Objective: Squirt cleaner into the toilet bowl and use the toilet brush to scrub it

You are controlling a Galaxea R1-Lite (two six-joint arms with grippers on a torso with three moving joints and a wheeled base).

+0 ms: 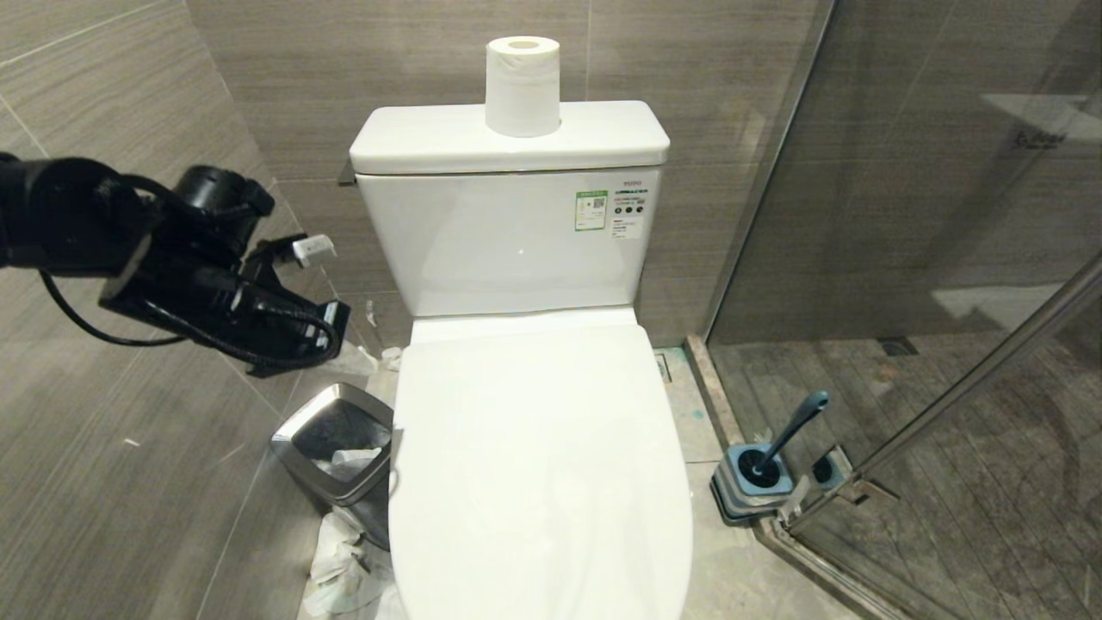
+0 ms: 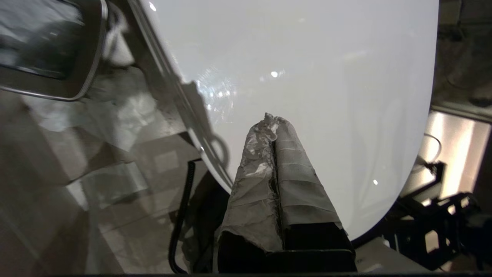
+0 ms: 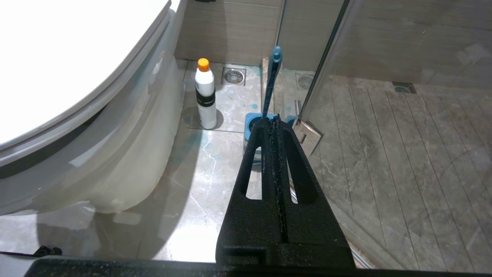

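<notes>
While the white toilet lid (image 1: pixel 538 465) lies flat and shut over the glossy white ceramic toilet bowl, hiding it, the left gripper (image 2: pixel 273 120) hangs above the lid's left edge with its tape-wrapped fingers (image 2: pixel 294 173) pressed together and holding nothing. From the head view the black left arm (image 1: pixel 198 275) reaches in from nine o'clock, well above the floor.

At nine o'clock of the lid stands a small square silver-rimmed waste bin (image 1: pixel 303 430), just beside the toilet, with crumpled white paper (image 1: pixel 344 568) on the floor in front of it. On the boxy white tank (image 1: pixel 508 241) at twelve o'clock a white toilet paper roll (image 1: pixel 523 86) stands upright.

At four o'clock of the lid, apart from the toilet, the toilet brush with its slim curved blue-grey handle (image 1: pixel 796 426) leans in a square blue-grey striped holder (image 1: pixel 751 486), which sits against the metal foot of the glass shower door (image 1: pixel 947 258).

The right gripper (image 3: pixel 275 122) is low, its black fingers (image 3: pixel 296 181) closed together and empty, pointing toward that holder. Beyond it, at eleven o'clock from the fingertips, the cleaner, a white plastic bottle with an orange cap (image 3: pixel 205 96), stands upright on the floor just beside the toilet's base, near a round floor drain (image 3: pixel 233 76).

Grey marbled tiles (image 3: pixel 207 184) cover the floor, wood-grain grey tiles the walls (image 1: pixel 344 52), and slatted grey flooring lies behind the glass.
</notes>
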